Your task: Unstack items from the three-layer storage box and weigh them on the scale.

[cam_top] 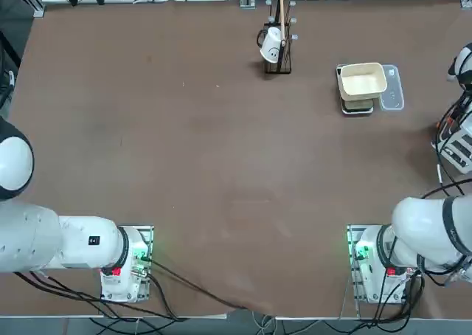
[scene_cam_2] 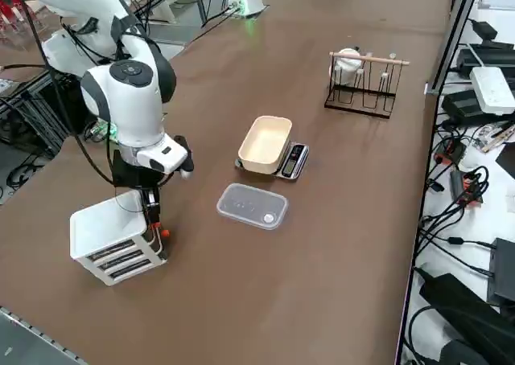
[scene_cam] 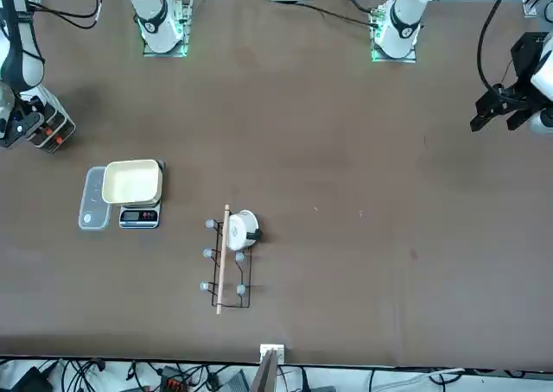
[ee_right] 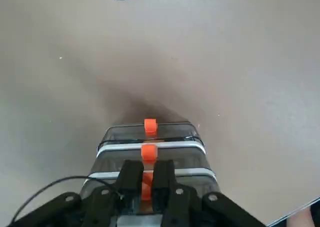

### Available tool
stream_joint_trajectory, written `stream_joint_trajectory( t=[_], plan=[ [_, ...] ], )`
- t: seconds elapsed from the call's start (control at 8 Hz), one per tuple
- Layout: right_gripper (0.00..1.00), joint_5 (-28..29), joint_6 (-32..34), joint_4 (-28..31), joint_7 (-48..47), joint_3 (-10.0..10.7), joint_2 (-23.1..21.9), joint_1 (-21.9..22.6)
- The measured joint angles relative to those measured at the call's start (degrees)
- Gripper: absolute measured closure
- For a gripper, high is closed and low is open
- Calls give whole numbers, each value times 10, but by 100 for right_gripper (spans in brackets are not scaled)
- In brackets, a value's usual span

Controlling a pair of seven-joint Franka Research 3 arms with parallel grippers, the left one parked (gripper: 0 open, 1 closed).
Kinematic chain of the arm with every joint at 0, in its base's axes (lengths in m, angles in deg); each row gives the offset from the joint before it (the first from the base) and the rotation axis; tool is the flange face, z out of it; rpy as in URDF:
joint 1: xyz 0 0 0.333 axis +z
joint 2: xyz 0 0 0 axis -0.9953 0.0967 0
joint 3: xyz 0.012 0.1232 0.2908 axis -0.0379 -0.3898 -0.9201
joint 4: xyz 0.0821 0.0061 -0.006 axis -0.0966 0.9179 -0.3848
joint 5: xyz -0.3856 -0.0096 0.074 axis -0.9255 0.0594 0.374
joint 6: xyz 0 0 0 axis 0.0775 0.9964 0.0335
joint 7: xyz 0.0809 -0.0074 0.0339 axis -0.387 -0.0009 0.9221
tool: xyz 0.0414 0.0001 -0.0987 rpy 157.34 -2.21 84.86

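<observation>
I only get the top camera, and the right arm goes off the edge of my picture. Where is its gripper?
Observer: The right gripper is at the front of the three-layer storage box, near the table edge on the robot's right.
Operator: Is it grabbing something?
Observer: Yes. The wrist view shows it shut on the top layer's orange handle.
Operator: Is the box taken apart?
Observer: No. In the right side view, all three layers sit stacked one on another.
</observation>
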Motion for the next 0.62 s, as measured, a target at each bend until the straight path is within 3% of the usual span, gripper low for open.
stream_joint_trajectory(
  t=[0.62],
  plan=[
    [86,0,0,-12,-49,-10,8,57]
  ],
)
